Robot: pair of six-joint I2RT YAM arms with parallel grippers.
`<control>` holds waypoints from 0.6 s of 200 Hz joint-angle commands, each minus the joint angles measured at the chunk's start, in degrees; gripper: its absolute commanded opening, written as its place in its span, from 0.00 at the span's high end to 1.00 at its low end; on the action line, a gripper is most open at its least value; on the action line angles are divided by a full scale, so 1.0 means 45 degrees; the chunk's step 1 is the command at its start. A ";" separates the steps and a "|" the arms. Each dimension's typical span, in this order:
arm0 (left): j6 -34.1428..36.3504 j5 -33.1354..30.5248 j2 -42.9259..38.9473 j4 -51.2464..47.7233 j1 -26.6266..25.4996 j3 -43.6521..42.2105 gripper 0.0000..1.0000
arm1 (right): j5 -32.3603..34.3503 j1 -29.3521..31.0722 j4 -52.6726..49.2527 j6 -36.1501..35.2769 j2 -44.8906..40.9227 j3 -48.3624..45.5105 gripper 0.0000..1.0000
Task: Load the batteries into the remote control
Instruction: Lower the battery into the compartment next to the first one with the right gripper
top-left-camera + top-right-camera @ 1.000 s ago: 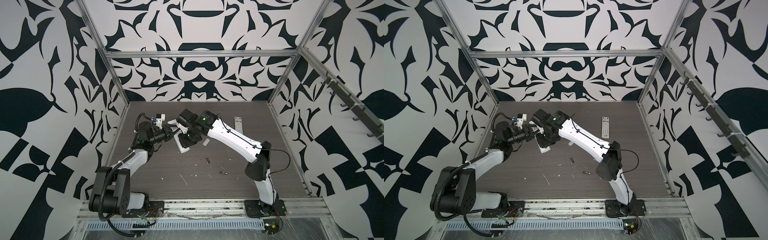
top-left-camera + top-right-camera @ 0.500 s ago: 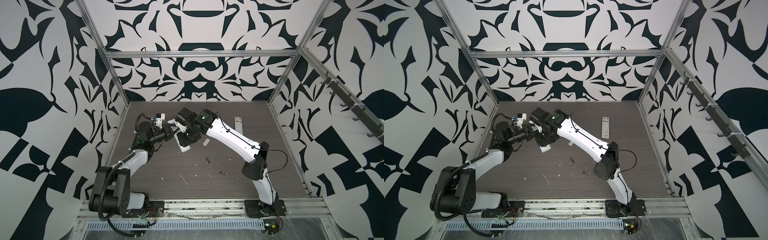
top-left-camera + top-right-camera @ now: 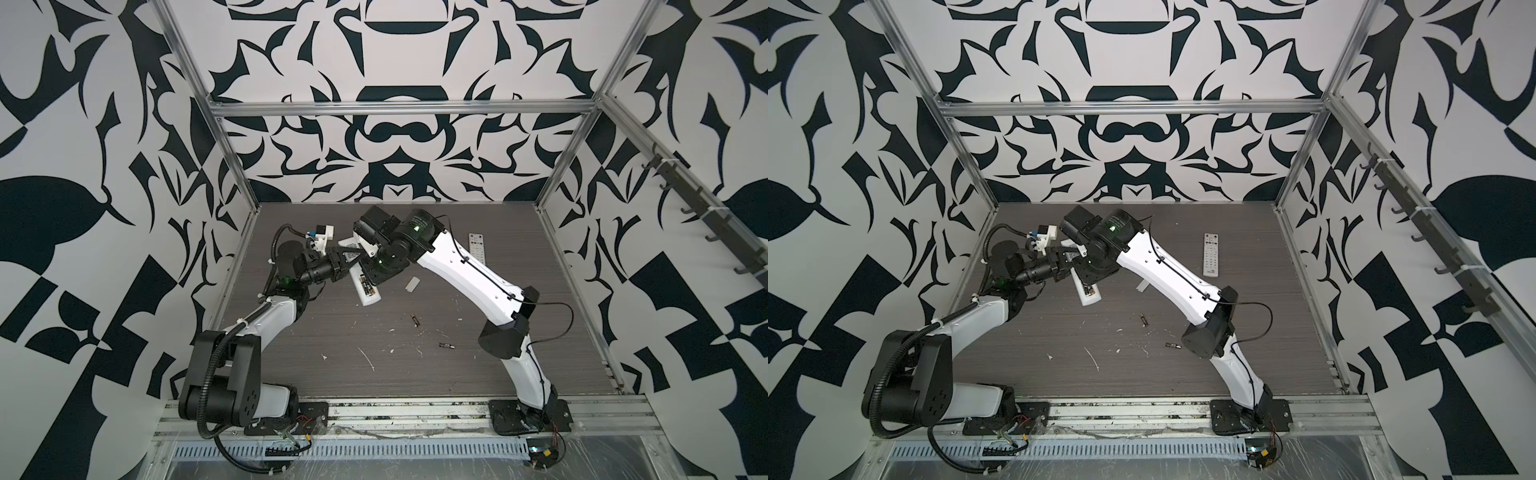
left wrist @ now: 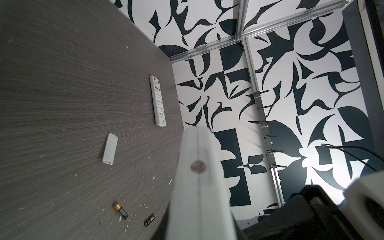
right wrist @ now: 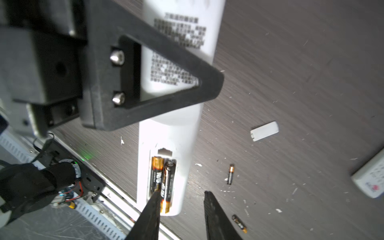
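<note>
both top views: set high at the front, tilted down, far off, whole table [image 3: 415,382] shared | left wrist: set close along held remote [image 4: 199,187], facing across table | right wrist: aimed close onto held remote; loose batteries [image 5: 230,174] shared by both wrists

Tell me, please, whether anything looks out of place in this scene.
In the remote held by the left gripper, one battery seems to ride up past the open bay's end, not seated. A cover and two batteries lie loose among white scraps on the table.
</note>
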 commanded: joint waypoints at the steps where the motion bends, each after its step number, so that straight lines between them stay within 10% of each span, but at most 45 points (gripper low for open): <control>1: -0.0173 0.0630 0.0136 0.0313 -0.0019 0.0614 1.00 | 0.0163 0.0554 0.0939 -0.2000 -0.1701 -0.0890 0.62; 66: -0.0272 0.1372 0.0120 0.0007 -0.0021 0.0957 1.00 | -0.1456 0.0602 0.4411 -0.7473 -0.5836 -0.6810 0.69; 120: -0.0379 0.1593 0.0039 -0.0175 -0.0010 0.1039 1.00 | -0.1498 0.0602 0.4690 -0.9283 -0.5092 -0.6950 0.75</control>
